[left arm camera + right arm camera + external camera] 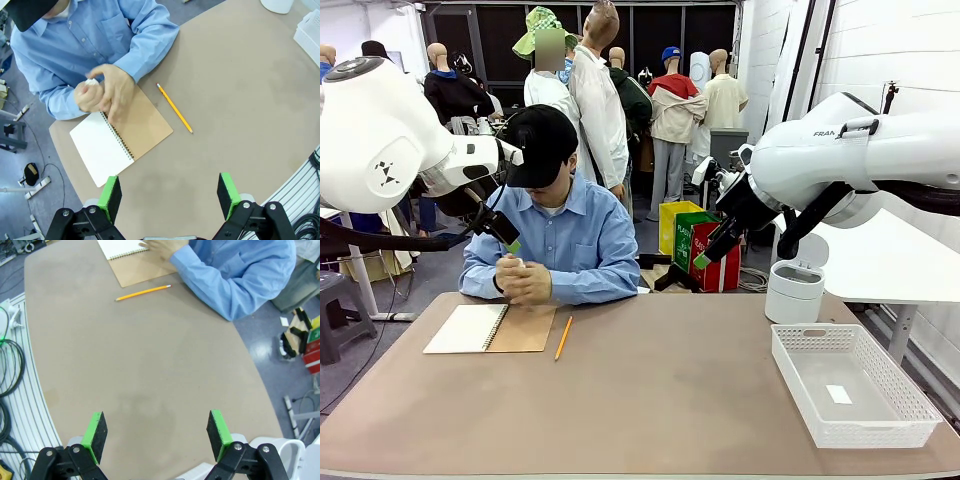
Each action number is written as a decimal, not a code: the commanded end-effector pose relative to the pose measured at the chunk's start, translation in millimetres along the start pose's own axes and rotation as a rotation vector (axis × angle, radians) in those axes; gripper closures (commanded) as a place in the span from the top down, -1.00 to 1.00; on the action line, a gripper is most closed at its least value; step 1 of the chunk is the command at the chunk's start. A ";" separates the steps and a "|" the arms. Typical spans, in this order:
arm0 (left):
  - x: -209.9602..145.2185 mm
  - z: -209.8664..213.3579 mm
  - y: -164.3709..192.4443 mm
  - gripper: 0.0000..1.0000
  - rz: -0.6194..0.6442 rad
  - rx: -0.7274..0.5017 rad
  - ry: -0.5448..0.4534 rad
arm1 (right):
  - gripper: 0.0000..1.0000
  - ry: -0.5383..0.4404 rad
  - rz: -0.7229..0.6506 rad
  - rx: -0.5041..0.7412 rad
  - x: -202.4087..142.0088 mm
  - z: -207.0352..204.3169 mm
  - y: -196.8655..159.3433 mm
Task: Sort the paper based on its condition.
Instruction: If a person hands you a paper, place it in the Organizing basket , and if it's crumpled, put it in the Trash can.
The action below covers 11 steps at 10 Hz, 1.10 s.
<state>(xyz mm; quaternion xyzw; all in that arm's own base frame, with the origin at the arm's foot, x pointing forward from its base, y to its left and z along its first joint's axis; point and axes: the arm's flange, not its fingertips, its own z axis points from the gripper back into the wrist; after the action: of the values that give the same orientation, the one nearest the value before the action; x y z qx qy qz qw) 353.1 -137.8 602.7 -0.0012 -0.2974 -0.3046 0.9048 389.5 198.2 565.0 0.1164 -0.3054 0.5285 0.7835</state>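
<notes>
Front view: the person's hands (525, 281), at the spiral notebook's (485, 328) far edge, pinch something white. Left wrist view: it's a wad of crumpled paper (91, 82) over the notebook; the left gripper (169, 192) gapes wide. Right wrist view: the right gripper (156, 429) is equally wide, with a pencil (143, 292) beside the notebook.

My right arm (802, 160) carried the grey letters "FRAN" on its white shell, with the rest of the word hidden. The yellow bag (671, 224) on the floor behind the person bore no print I could read.
</notes>
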 end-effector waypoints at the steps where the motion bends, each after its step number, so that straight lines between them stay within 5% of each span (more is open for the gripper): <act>1: 0.0 0.9 0.6 1.00 -0.005 -0.003 -0.003 | 1.00 0.007 -0.008 -0.007 0.4 -0.2 0.1; 11: 0.0 0.9 0.6 1.00 -0.005 -0.003 -0.003 | 1.00 0.007 -0.008 -0.007 0.4 -0.2 0.1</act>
<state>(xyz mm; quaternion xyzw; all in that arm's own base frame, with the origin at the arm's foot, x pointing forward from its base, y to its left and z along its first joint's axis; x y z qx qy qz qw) 353.1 -137.8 602.7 -0.0012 -0.2974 -0.3046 0.9048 389.5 198.2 565.0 0.1164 -0.3054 0.5285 0.7835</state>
